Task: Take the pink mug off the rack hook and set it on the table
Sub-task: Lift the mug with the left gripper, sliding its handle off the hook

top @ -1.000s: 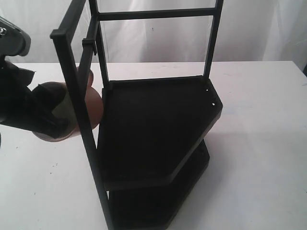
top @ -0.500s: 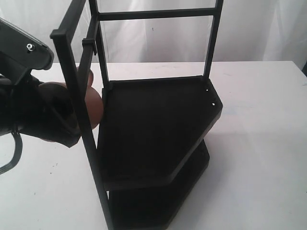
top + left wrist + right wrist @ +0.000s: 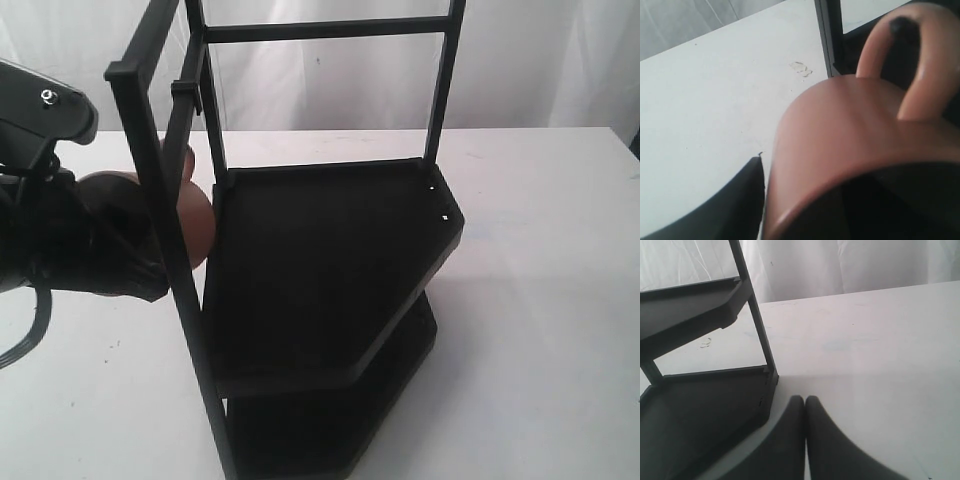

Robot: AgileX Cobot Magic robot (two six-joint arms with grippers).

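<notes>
The pink mug [image 3: 200, 225] hangs by its loop handle on the rack hook [image 3: 188, 92], outside the left bar of the black rack [image 3: 330, 260]. In the left wrist view the mug [image 3: 850, 130] fills the frame, with the black peg [image 3: 900, 25] through its handle. My left gripper [image 3: 110, 250] is at the mug's mouth. One finger [image 3: 735, 205] runs along the outer wall with a thin sliver of the table [image 3: 540, 300] between them. The other finger is lost in the dark inside. My right gripper [image 3: 805, 400] hovers shut over the table beside the rack's base.
The tall two-shelf rack stands mid-table, its uprights [image 3: 160, 200] right beside the mug. White curtain behind. Bare white tabletop [image 3: 705, 100] lies under and left of the mug. The rack's lower shelf [image 3: 700, 410] is close to the right gripper.
My left arm has sunk slightly at the mug's mouth. The mug stays on the hook. The right arm shows no change.
</notes>
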